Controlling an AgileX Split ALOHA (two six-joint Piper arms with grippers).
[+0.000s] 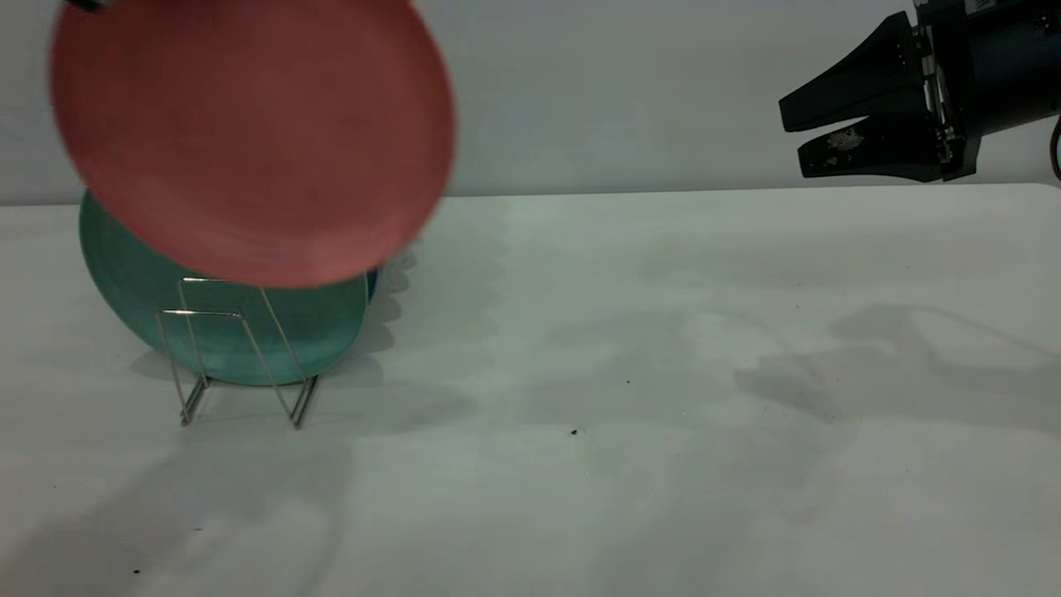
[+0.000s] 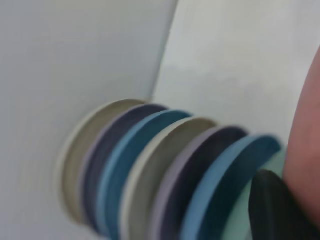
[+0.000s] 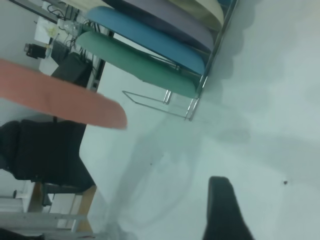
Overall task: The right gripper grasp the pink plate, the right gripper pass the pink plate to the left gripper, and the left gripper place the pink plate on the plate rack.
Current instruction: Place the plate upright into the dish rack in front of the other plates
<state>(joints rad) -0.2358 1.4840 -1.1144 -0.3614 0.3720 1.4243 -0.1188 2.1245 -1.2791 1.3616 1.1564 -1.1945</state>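
Pink plate point(image 1: 249, 137), rigid and slick, rim-pinched by left gripper point(image 2: 277, 210) above rack point(image 1: 236, 352); right gripper point(image 1: 796, 137) released.

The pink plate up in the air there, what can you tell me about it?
The pink plate is large, round, salmon-coloured and matte, with a low raised rim. It hangs tilted in the air above the rack, its lower edge overlapping the teal plate standing in the rack, as seen from the exterior view. It touches neither table nor rack. The left gripper is at its edge; a dark bit shows at the plate's upper edge. The right gripper is far off, open.
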